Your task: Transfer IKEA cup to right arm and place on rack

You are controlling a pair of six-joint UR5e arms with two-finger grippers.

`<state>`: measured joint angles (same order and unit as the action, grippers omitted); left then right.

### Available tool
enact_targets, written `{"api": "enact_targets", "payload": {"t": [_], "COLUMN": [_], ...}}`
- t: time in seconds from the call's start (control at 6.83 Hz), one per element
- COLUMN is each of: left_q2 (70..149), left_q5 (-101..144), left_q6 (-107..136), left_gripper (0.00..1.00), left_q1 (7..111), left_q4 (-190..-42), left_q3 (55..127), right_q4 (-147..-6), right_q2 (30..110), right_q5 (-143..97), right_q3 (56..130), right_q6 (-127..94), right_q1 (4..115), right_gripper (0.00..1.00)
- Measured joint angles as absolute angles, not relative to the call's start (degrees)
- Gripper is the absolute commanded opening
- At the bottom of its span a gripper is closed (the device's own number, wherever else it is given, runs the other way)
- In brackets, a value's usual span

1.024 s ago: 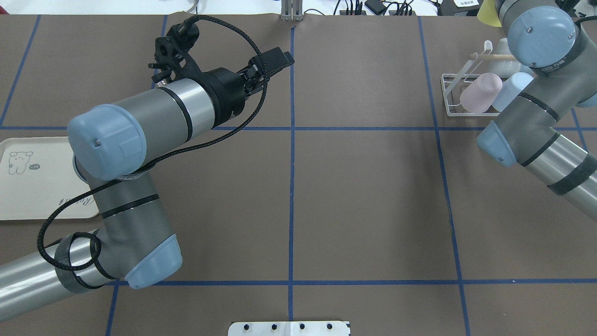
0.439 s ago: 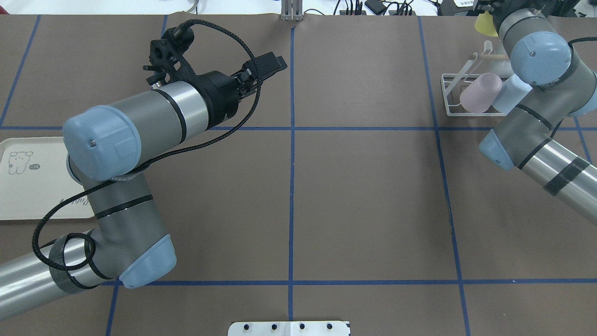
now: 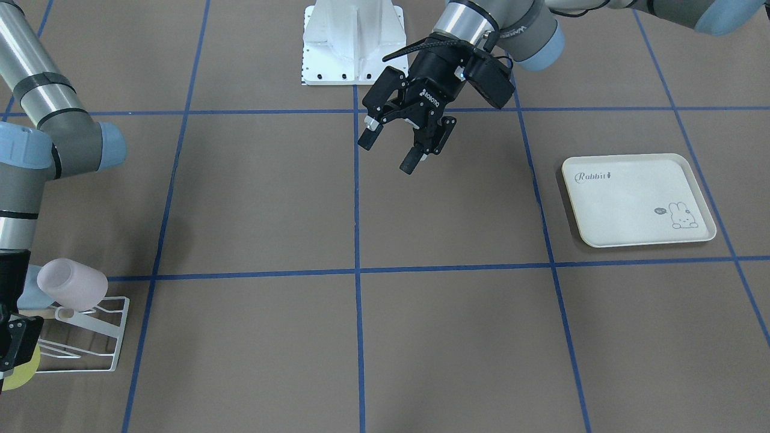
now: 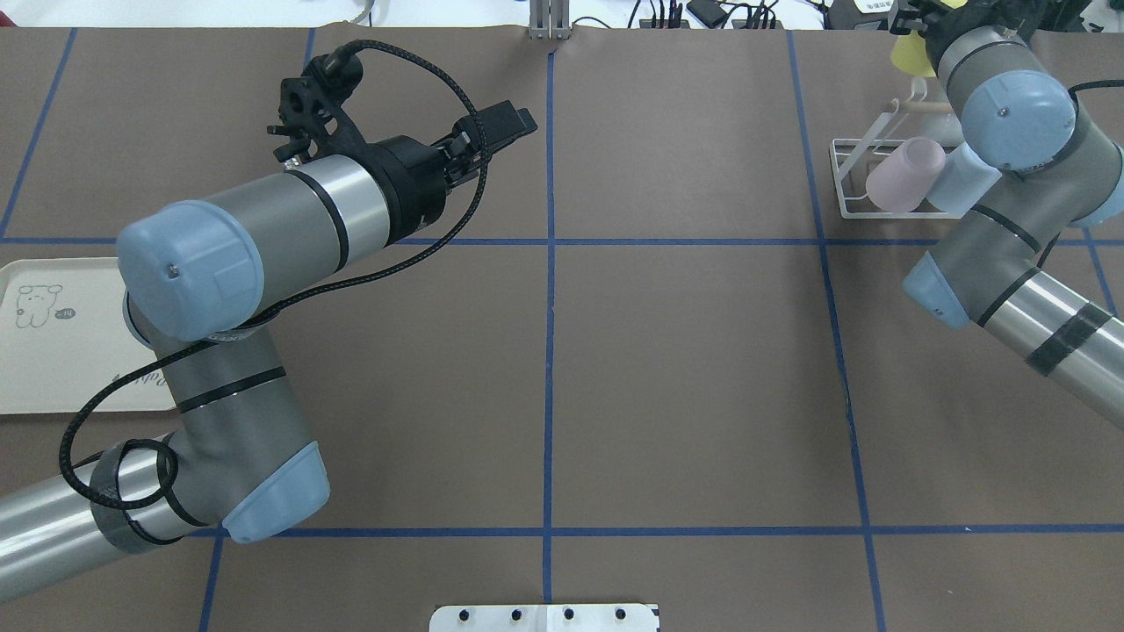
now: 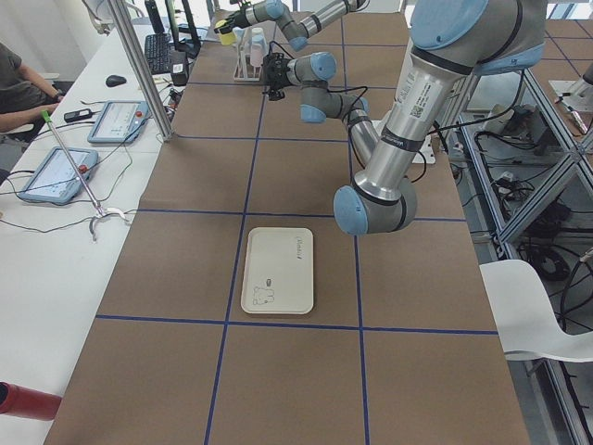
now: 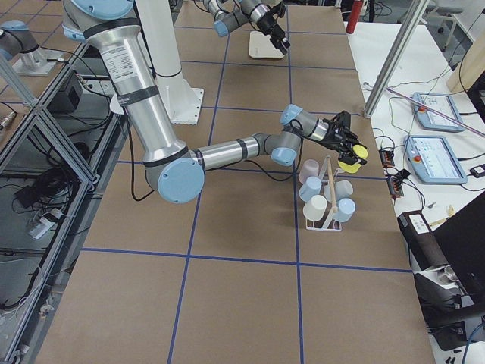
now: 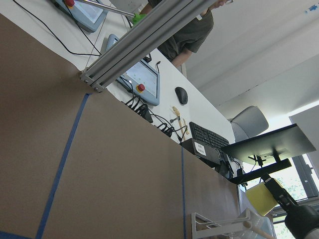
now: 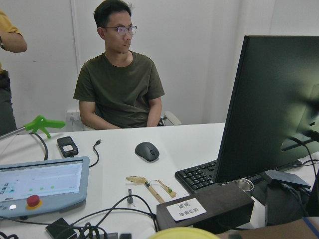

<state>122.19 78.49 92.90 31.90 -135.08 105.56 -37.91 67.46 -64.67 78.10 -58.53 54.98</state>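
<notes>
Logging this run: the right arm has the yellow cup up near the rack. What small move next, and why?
Probably ease the right gripper down toward the rack, aiming for a free prong. It grips the yellow cup raised beside the rack, unseated, and the left gripper is open and empty.

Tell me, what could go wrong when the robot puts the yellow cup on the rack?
The rack already holds a pink cup, a blue cup and others, so the yellow cup in the right end effector might knock one off. It might also miss a prong and roll off the table, whose edge is close.
</notes>
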Motion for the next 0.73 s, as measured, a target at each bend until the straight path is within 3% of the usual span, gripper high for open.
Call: {"api": "enact_targets", "payload": {"t": [0.73], "left_q2": [122.1], "left_q5": [78.5], "left_q6": [92.9], "left_gripper": [1.0], "left_q1": [31.9], "left_q4": [-135.1], "left_q3": [105.6], "right_q4": [-35.2], "right_q2": [70.5], "right_q5": [-64.8], "right_q3": [78.3], "right_q6": [-57.9], "right_q1": [53.4], "right_gripper": [0.0]}}
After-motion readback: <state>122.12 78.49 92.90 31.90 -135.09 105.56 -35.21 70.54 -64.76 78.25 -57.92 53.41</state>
